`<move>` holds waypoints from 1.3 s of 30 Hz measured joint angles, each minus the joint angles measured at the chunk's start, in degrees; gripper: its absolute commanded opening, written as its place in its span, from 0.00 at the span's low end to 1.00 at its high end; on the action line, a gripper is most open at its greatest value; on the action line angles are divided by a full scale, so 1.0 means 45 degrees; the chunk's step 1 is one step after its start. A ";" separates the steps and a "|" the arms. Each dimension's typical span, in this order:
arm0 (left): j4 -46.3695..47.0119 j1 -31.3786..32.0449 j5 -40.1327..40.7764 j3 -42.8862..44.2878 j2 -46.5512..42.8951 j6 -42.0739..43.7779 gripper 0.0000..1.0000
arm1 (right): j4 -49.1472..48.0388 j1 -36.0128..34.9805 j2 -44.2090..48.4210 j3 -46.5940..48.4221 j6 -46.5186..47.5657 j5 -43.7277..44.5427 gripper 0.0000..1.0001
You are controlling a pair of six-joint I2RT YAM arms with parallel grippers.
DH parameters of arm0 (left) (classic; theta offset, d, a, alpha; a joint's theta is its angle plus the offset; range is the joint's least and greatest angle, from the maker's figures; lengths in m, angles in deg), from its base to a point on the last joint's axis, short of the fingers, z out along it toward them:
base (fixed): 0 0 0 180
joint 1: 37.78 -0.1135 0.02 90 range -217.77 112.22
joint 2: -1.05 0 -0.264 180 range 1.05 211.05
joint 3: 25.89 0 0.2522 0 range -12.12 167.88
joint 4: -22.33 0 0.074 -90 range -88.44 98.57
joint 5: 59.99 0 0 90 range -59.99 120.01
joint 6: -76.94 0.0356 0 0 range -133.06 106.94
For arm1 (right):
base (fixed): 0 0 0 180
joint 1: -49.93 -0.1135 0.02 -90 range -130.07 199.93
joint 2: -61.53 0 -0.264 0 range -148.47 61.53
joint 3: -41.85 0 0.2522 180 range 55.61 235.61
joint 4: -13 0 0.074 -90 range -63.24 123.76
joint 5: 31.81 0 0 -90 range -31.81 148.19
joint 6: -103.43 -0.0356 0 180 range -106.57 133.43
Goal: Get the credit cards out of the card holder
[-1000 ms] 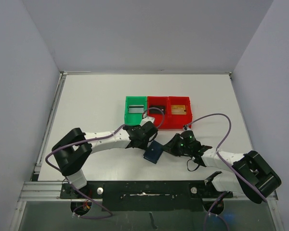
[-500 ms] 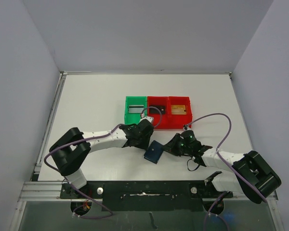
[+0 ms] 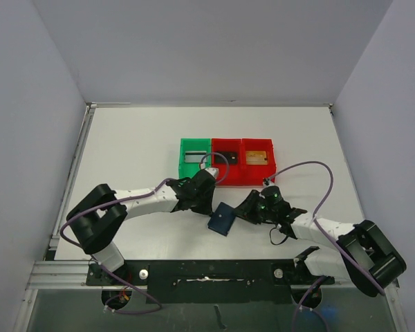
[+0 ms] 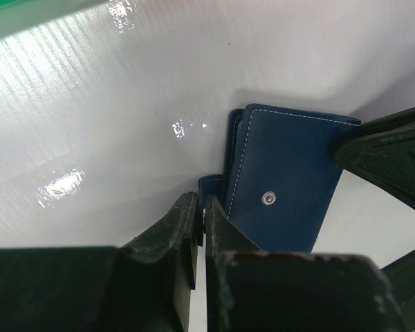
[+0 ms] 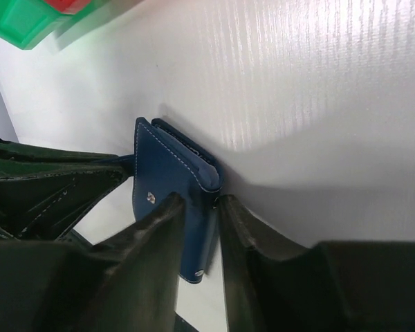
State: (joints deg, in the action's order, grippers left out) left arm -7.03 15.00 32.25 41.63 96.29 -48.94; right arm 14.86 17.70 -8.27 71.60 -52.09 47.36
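Observation:
The card holder (image 3: 223,220), a dark navy wallet, lies folded on the white table between my two grippers. Its snap-stud face (image 4: 283,187) is right of centre in the left wrist view. My left gripper (image 4: 202,207) is shut, its tips at the wallet's near corner; I cannot tell whether a flap is pinched. My right gripper (image 5: 202,207) straddles the card holder's (image 5: 173,187) folded edge, one finger on each side, slightly open. A silver-grey credit card (image 3: 194,158) lies in the green bin and a gold-tan one (image 3: 257,157) in the right red bin.
Green bin (image 3: 194,170), middle red bin (image 3: 229,180) and right red bin (image 3: 258,173) stand in a row just behind the grippers. A cable loops from the left arm over the middle bin, and the right arm's cable arcs to the right.
My left gripper has closed at the card holder's near corner. The card holder and right gripper have barely shifted.

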 measured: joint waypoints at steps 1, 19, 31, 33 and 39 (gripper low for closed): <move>0.0015 0.0000 -0.0039 0.0000 -0.0010 -0.0015 0.00 | 0.0131 0.0000 0.0092 0.0049 0.0073 -0.0029 0.41; 0.0661 0.0015 -0.0753 -0.0010 -0.2288 -0.1127 0.00 | 0.2327 0.0015 0.0398 0.1744 0.0704 -0.0185 0.48; 0.0656 0.0306 -0.0811 -0.0010 -0.2837 -0.1263 0.00 | 0.2293 0.0097 0.0457 0.1860 0.0670 -0.0423 0.55; 0.0665 0.0335 -0.0811 -0.0010 -0.2837 -0.1263 0.00 | 0.2608 0.0165 0.0787 0.1875 0.0719 -0.0204 0.55; 0.0646 0.0393 -0.0792 -0.0010 -0.2832 -0.1263 0.00 | 0.3181 0.0262 0.1345 0.1923 0.0894 0.0180 0.55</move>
State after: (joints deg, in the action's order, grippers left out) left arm -4.12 16.77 28.69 41.59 83.55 -54.62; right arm 29.17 18.88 -2.22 80.25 -48.06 48.17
